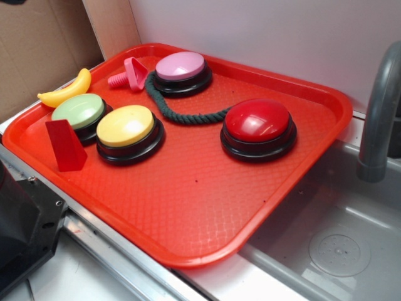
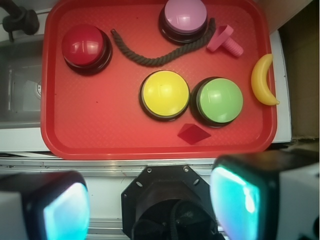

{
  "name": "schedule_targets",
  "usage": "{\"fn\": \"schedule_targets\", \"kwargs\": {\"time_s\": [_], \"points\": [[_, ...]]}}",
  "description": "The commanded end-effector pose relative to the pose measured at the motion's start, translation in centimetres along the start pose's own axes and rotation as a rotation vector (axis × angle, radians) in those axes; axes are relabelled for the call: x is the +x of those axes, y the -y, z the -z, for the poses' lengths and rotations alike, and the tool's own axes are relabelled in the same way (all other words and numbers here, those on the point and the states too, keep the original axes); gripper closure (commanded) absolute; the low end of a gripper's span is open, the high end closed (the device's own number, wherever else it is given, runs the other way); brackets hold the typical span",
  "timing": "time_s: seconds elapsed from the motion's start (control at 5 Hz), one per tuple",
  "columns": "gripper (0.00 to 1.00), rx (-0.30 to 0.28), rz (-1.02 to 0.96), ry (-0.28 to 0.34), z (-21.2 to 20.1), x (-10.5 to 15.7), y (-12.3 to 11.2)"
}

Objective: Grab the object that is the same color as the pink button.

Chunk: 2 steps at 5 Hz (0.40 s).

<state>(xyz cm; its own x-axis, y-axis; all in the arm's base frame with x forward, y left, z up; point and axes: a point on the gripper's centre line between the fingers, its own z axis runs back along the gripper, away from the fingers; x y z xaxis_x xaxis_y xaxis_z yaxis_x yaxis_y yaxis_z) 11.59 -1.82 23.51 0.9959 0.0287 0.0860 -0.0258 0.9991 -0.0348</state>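
Pincer (image 2: 150, 207) fills the bottom of the wrist view, its two pads spread wide with nothing between them, hanging over the bench edge short of the red tray (image 2: 70, 135). Nearest on the tray: dark red wedge block (image 2: 194, 133), then the yellow-topped button (image 2: 165, 94) and green-topped button (image 2: 219, 100) side by side. Red-topped button (image 2: 85, 46) sits off to the far left in this view, a dark rope (image 2: 160, 57) curving between it and the pink button (image 2: 185, 17) at the far rim. Target, the small pink object (image 2: 224, 41), lies on the tray just beside the pink button, at the far right corner, with the yellow toy banana (image 2: 263, 80) further right on the tray rim. From the pincer it is ahead and to the right, past the green button. Its long axis, flat head to ribbed stem, runs diagonally, stem pointing right and slightly nearer. Judgement: reach must cross the green button, and wrist likely needs turning so the pads close across the stem.
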Motion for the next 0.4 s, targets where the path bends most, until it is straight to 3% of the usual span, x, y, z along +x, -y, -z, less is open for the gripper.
{"fn": "schedule_targets", "kwargs": {"time_s": [0.0, 0.2], "points": [[0.0, 0.0, 0.0, 0.0, 0.0, 0.0, 0.0], [0.0, 0.0, 0.003, 0.011, 1.2, 0.8, -2.1]]}}
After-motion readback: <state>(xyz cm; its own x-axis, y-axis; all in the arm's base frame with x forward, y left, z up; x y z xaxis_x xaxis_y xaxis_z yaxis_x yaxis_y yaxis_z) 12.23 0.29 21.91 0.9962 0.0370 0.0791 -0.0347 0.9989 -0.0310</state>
